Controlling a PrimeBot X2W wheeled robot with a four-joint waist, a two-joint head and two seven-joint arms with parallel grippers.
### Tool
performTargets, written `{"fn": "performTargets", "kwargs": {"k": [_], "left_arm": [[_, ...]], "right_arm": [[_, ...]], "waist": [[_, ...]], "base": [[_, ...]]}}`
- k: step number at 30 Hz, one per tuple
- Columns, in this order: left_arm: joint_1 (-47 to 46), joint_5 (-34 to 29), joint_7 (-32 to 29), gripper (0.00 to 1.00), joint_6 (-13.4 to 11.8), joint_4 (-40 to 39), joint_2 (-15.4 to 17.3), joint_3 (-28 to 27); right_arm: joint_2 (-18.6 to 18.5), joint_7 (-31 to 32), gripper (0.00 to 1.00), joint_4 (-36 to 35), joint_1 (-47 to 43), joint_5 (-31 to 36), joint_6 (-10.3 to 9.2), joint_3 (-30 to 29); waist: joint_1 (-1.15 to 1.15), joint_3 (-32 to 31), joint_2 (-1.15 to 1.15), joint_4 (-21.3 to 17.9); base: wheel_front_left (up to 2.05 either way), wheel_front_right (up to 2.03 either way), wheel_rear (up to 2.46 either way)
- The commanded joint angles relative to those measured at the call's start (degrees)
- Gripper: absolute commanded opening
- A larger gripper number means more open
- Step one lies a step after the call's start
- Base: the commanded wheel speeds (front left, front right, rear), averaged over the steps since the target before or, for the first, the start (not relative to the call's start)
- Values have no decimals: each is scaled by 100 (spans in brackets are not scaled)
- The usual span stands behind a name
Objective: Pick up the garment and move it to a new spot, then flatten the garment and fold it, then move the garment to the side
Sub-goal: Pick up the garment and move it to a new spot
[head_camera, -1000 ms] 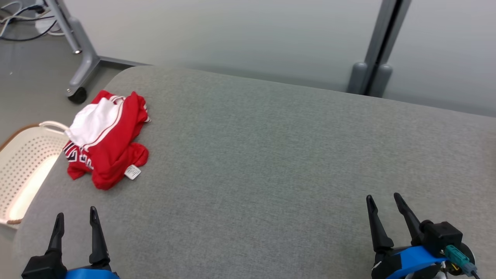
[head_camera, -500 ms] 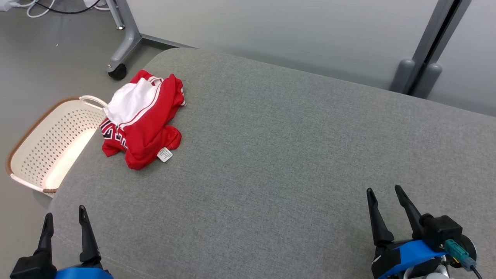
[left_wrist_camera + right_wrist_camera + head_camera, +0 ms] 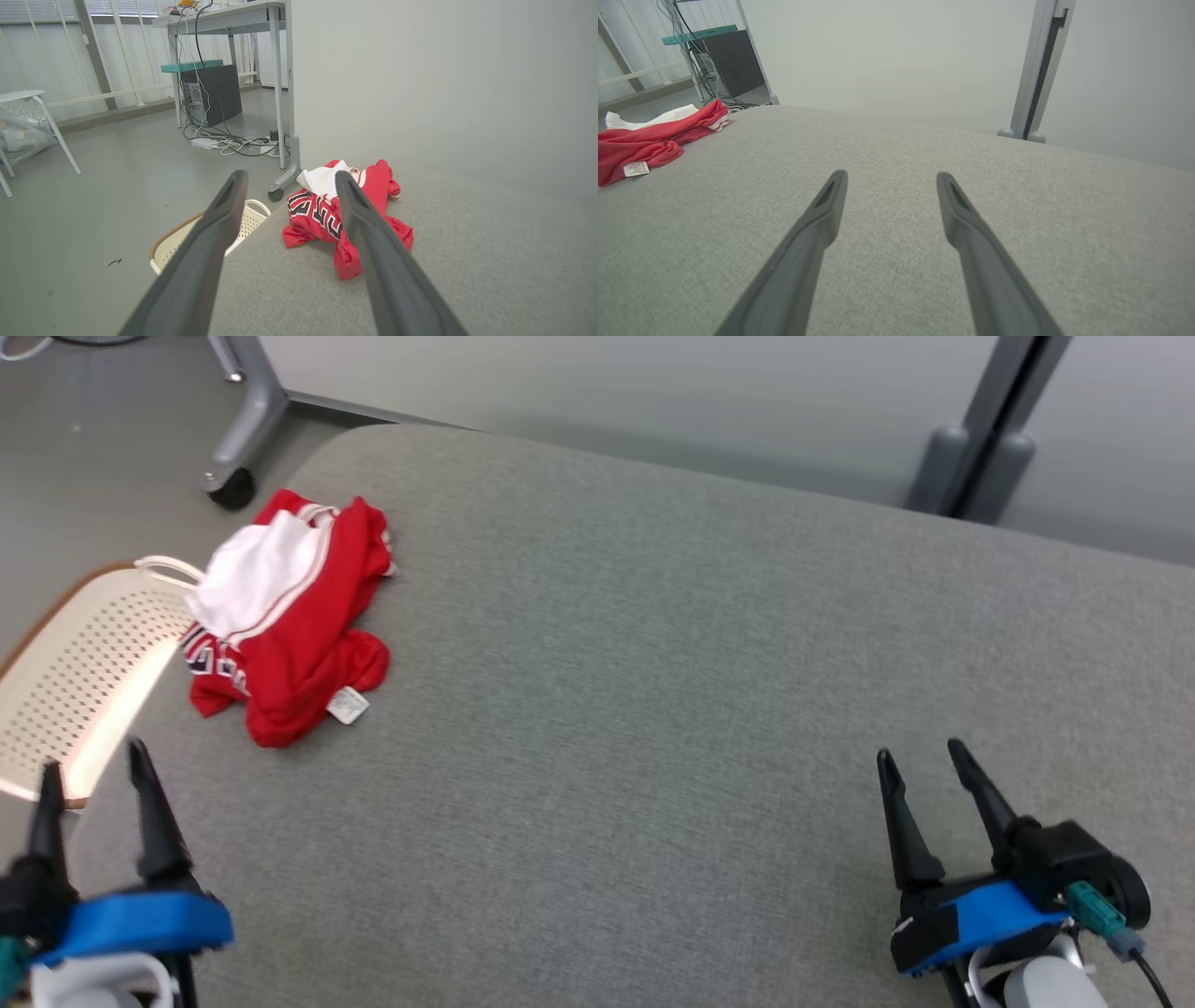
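The red and white garment (image 3: 285, 644) lies crumpled at the upper left of the head view, close to the rounded edge of the grey table (image 3: 672, 691) and just beside the pale basket (image 3: 75, 672) below it. Both grippers — the left gripper (image 3: 91, 756) at the lower left, the right gripper (image 3: 918, 749) at the lower right — stand wide and hold nothing. The risk is probably a pinch of one thin layer only: the heap then unrolls, drags over the edge and drops into the basket.

An office: desk (image 3: 224, 13), computer tower (image 3: 217, 93), tangled floor cables (image 3: 233, 142).
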State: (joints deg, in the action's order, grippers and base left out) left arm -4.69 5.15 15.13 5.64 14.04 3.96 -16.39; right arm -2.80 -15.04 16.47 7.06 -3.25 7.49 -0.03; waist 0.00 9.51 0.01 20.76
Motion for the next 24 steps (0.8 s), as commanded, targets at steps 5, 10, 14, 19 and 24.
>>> {"fn": "performTargets", "kwargs": {"k": [5,10,14,19,24], "left_arm": [[-1034,67,2,100,37,52,333,-293],[-1936,84,-1,100,51,272,742,-508],[-2684,158,2,100,84,764,1132,-636],[-3403,204,0,100,121,1715,1606,-657],[-4027,229,-207,100,147,3020,1957,-443]], "right_arm": [[-20,-20,100,-292,328,256,1,-28],[-57,-20,100,-563,639,437,1,25],[-108,-20,100,-790,824,552,1,0],[-102,-15,100,-1099,939,681,1,-75],[-126,37,100,-1360,904,727,1,-157]], "waist": [[0,402,-1,-354],[0,935,-1,-791],[0,1333,-1,-1098],[0,1773,-1,-1399],[0,2064,-1,-1520]], "base": [[0,0,0],[0,0,0],[0,0,0],[0,0,0],[0,0,0]]}}
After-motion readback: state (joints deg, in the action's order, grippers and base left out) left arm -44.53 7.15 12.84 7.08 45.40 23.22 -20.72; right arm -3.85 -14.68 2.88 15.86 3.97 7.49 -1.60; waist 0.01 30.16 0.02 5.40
